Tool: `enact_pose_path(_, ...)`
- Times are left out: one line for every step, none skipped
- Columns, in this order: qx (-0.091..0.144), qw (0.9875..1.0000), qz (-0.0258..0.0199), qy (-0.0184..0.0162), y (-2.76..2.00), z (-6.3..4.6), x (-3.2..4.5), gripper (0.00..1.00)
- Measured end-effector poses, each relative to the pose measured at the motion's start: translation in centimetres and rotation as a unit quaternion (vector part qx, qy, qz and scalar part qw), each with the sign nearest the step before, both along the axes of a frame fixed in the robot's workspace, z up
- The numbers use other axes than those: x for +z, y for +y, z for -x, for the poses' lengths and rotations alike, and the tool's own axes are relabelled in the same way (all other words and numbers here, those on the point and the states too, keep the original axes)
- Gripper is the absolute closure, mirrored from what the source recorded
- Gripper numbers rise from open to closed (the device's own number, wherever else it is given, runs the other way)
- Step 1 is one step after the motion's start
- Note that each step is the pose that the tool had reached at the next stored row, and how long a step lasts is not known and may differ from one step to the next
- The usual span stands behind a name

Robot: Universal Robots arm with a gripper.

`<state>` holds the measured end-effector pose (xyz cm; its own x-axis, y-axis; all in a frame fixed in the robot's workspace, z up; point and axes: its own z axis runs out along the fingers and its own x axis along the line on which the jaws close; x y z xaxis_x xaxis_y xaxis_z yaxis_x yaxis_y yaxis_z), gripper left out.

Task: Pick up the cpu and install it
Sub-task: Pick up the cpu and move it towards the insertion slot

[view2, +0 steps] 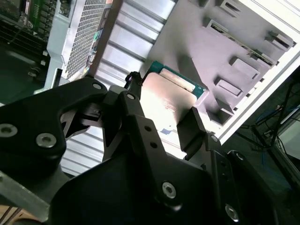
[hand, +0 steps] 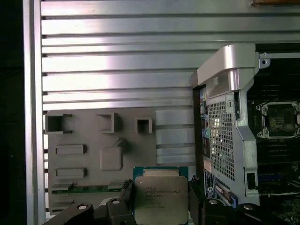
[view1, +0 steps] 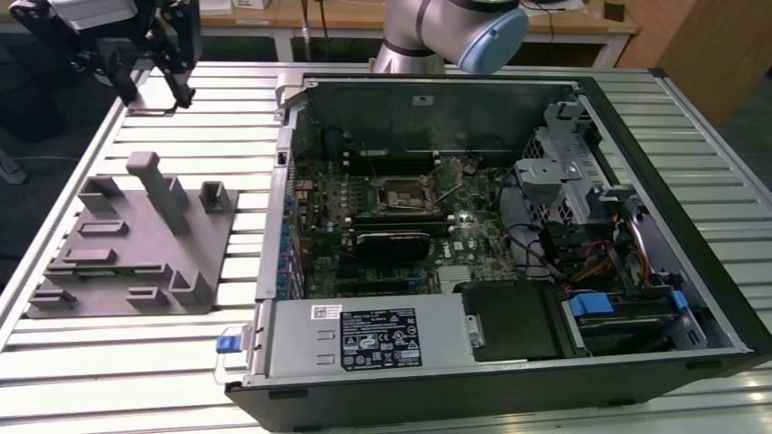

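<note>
The cpu (hand: 159, 199), a flat square chip with a pale silver top and green rim, sits between my gripper's (hand: 159, 206) black fingers (hand: 123, 190), which are shut on its two opposite edges. In the second wrist view the cpu (view2: 171, 93) is held in the gripper (view2: 164, 103) above the grey fixture block (view2: 234, 51). In the exterior view the gripper (view1: 155, 95) hangs high over the slatted table at the far left, beyond the fixture block (view1: 133, 244). The open silver-framed socket (view1: 399, 192) lies on the motherboard inside the case; the first wrist view also shows the socket (hand: 280, 117).
The open computer case (view1: 675, 181) lies on its side on the slatted aluminium table (view1: 230, 108), its rear wall (hand: 225, 136) next to the fixture block (hand: 101, 150). A power supply (view1: 362, 336), drive cage (view1: 567, 172) and cables fill the case around the motherboard.
</note>
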<state>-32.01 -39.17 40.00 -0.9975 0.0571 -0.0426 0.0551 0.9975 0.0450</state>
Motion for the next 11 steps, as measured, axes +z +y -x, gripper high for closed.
enact_pose_path(0.0, 1.0, 0.0, 0.0, 0.02, -0.3, 0.0, 0.45)
enact_pose_path(0.0, 1.0, 0.0, 0.0, 0.03, -0.6, 0.0, 0.45)
enact_pose_path(0.0, 1.0, 0.0, 0.0, 0.05, -0.9, 0.0, 0.45)
enact_pose_path(0.0, 1.0, 0.0, 0.0001, 0.07, -1.2, 0.01, 0.45)
enact_pose_path(0.0, 1.0, 0.0, 0.0, 0.09, -1.5, 0.0, 0.45)
enact_pose_path(0.0, 1.0, 0.0, 0.0, 0.1, -1.7, 0.0, 0.45)
enact_pose_path(0.0, 1.0, 0.0, 0.0, 0.12, -2.1, 0.0, 0.45)
enact_pose_path(0.0, 1.0, 0.0, 0.0, 0.14, -2.3, 0.0, 0.45)
enact_pose_path(0.0, 1.0, 0.0, 0.0, 0.16, -2.6, 0.0, 0.45)
enact_pose_path(0.0, 1.0, 0.0, 0.0001, 0.18, -2.9, 0.01, 0.45)
enact_pose_path(0.0, 1.0, 0.0, 0.0001, 0.2, -3.3, 0.01, 0.45)
